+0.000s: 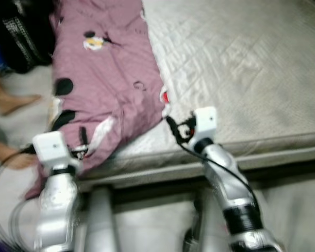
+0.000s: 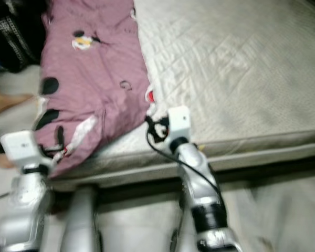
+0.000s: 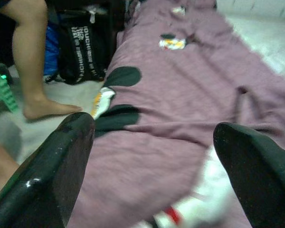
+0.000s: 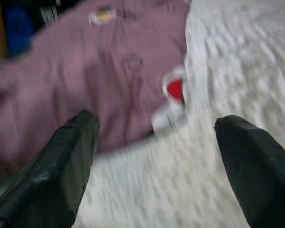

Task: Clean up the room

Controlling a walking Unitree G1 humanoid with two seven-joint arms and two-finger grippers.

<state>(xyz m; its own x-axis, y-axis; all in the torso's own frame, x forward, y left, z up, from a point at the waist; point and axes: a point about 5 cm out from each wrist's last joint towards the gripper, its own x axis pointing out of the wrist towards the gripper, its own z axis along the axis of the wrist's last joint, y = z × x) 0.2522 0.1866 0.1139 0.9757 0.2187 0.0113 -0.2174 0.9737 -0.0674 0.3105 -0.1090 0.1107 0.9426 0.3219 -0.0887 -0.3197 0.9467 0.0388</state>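
step: approach blanket | mauve blanket on bed, 10 o'clock, corner overhanging edge | left claw spread, facing blanket | right claw spread near hem | advice: pinch the hem corners evenly, clear of person's foot

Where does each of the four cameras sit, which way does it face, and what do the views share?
Left eye view: on the head, looking down at the bed and mauve blanket; both silver arms show.
Right eye view: same head, same scene; right claw at the bed's edge.
Left wrist view: along the open left claw toward the blanket, black bag and a person's leg.
Right wrist view: along the open right claw's fingers toward the blanket's corner.
Shared: all four show the blanket.
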